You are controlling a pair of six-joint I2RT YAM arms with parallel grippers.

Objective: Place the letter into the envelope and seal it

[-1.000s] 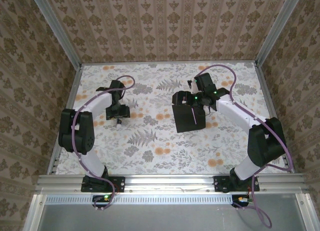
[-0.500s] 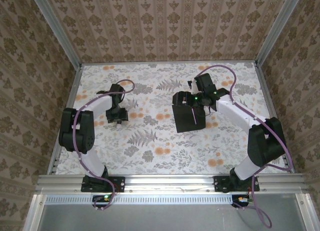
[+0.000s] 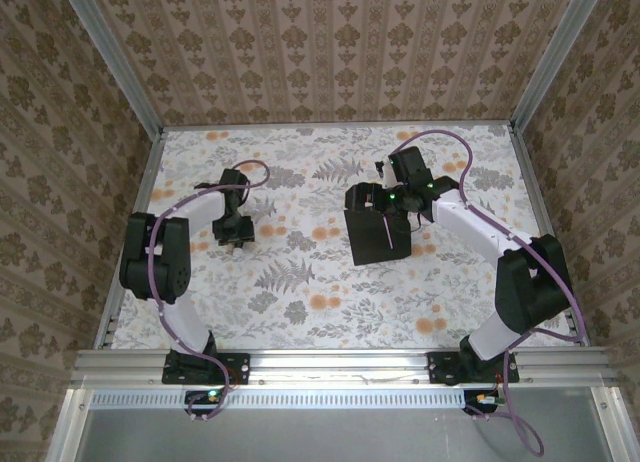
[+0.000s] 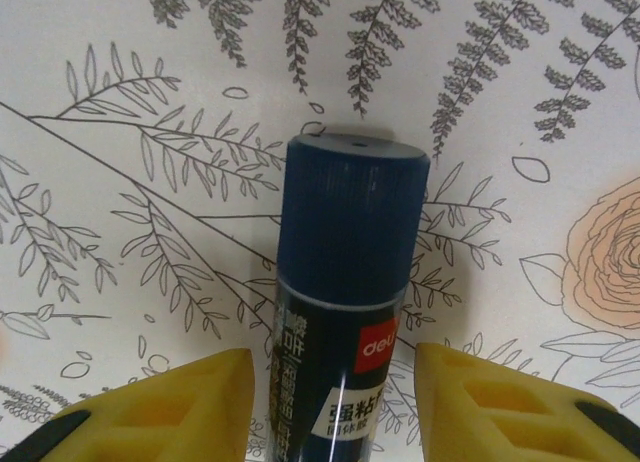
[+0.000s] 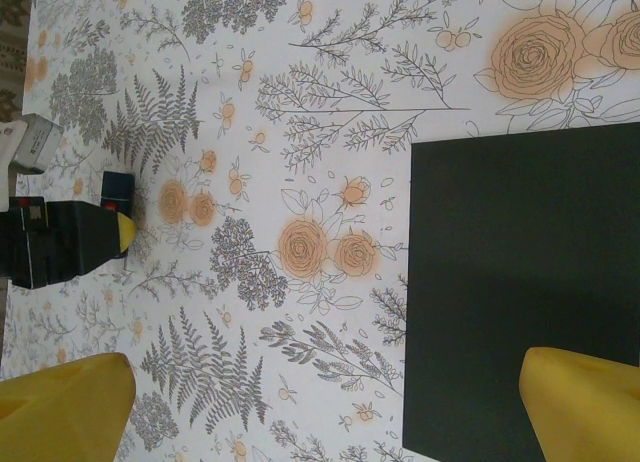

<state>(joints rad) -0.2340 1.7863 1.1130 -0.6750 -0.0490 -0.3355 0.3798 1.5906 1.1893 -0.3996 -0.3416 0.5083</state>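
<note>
1. Left of centre on the bench [image 3: 300,302], the left gripper [image 4: 335,367] straddles a glue stick [image 4: 345,272]; pads just beside the tube, not yet clenched.
2. The black envelope [image 5: 520,282] lies flat right of centre; the right gripper [image 5: 325,367] hovers over its far part, released wide.
3. Advice: pinch the tube body squarely, behind the cap, centred, lest it roll.

In the left wrist view we saw the glue stick [image 4: 345,282] run off the bottom edge, its label cut short. In the right wrist view the envelope [image 5: 520,272] was cropped at the right and bottom edges, and from above the right gripper [image 3: 378,204] hid its upper part.
</note>
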